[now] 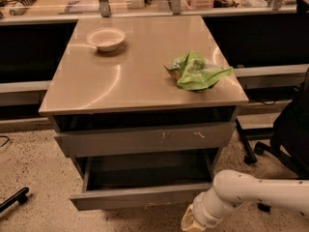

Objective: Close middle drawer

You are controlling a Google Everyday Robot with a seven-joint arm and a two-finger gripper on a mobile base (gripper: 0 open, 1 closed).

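One claw (190, 220) hangs beside the open middle drawer (135, 197).

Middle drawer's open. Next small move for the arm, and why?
Probably press the pincer forward into the drawer front. The drawer stands pulled out with its dark inside showing, and the pincer sits low by the right end of the front, so a short push should start closing it.

matt grey metal middle drawer (140, 196); glossy tabletop (140, 66); smooth cream jaws low beside drawer front.
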